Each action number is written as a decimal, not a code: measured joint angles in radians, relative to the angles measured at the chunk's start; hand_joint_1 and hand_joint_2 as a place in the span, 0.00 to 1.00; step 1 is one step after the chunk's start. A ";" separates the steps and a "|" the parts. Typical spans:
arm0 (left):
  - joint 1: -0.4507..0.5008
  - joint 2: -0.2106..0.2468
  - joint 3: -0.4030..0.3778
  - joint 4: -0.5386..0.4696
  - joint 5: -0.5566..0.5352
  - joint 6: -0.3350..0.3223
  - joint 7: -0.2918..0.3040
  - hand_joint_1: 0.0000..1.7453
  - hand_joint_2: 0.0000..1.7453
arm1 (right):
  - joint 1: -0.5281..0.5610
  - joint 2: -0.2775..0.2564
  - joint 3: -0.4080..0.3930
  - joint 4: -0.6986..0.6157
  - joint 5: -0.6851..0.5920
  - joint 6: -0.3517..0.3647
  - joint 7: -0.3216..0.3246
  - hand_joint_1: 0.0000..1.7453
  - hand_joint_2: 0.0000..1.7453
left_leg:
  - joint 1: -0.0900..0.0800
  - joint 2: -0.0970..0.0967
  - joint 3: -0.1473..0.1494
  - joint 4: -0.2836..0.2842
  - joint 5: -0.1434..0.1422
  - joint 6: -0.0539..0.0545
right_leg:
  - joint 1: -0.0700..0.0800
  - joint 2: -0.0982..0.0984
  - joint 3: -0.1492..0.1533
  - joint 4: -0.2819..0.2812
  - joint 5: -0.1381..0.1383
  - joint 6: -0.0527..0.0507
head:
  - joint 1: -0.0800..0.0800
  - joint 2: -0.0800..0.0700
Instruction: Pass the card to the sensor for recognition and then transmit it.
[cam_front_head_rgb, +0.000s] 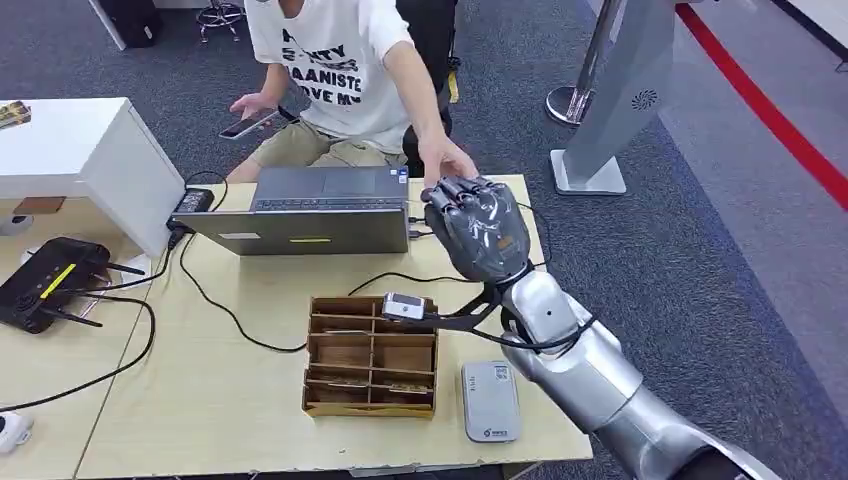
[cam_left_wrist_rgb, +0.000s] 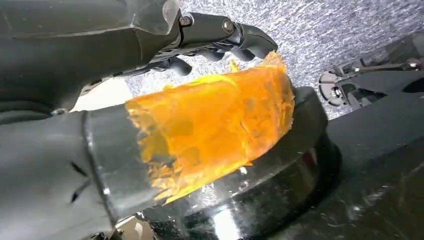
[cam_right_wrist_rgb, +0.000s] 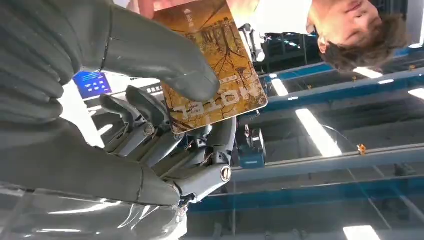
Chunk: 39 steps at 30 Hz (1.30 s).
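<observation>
The right hand (cam_front_head_rgb: 478, 228) is raised over the far edge of the surface (cam_front_head_rgb: 220, 390), back of the hand toward the head camera, next to the person's hand (cam_front_head_rgb: 447, 160) that reaches in from the far side. In the right wrist view the card (cam_right_wrist_rgb: 216, 65) (brown-gold, with a tree pattern and lettering) is pinched between the thick thumb and the darker fingers (cam_right_wrist_rgb: 142, 107), so the fingers are grasping the card; a fingertip of the person touches the card's other end.

The left hand (cam_left_wrist_rgb: 100, 150) appears in its wrist view with an orange, torn-looking wrap (cam_left_wrist_rgb: 215, 125) over the thumb; its dark fingers (cam_left_wrist_rgb: 240, 40) are curled in, and whether they hold anything cannot be told.

On the surface, the sensor (cam_front_head_rgb: 489, 400) (a grey flat box) lies near the near right corner, just beside a brown divided box (cam_front_head_rgb: 371, 357). A laptop (cam_front_head_rgb: 310, 210) stands at the far edge, with a black cable (cam_front_head_rgb: 215, 300) running from it across the surface. A black router (cam_front_head_rgb: 45, 283) sits at the left edge. The person holds a phone (cam_front_head_rgb: 250, 124) in the other hand.
</observation>
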 joint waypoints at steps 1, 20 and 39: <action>-0.001 0.000 0.000 0.000 0.000 0.000 0.000 0.00 0.00 | 0.000 0.000 0.000 0.002 0.000 0.000 0.000 1.00 1.00 | 0.000 0.000 0.000 0.000 0.000 0.000 | 0.000 0.000 0.000 0.000 0.000 0.000 | 0.000 0.000; 0.011 0.000 0.000 0.000 0.063 0.018 -0.026 0.00 0.00 | 0.168 0.030 -0.070 -0.164 -0.906 0.229 -0.226 1.00 1.00 | 0.000 0.000 0.000 0.000 0.000 0.000 | 0.000 0.000 -0.001 0.000 0.000 0.000 | 0.000 0.000; 0.034 0.000 0.021 0.000 0.152 0.053 -0.041 0.00 0.00 | 0.691 -0.206 -0.343 -0.451 -1.443 0.461 -0.351 1.00 1.00 | 0.000 0.000 -0.001 0.000 -0.002 0.000 | 0.000 0.000 -0.001 -0.002 -0.001 0.001 | 0.000 0.000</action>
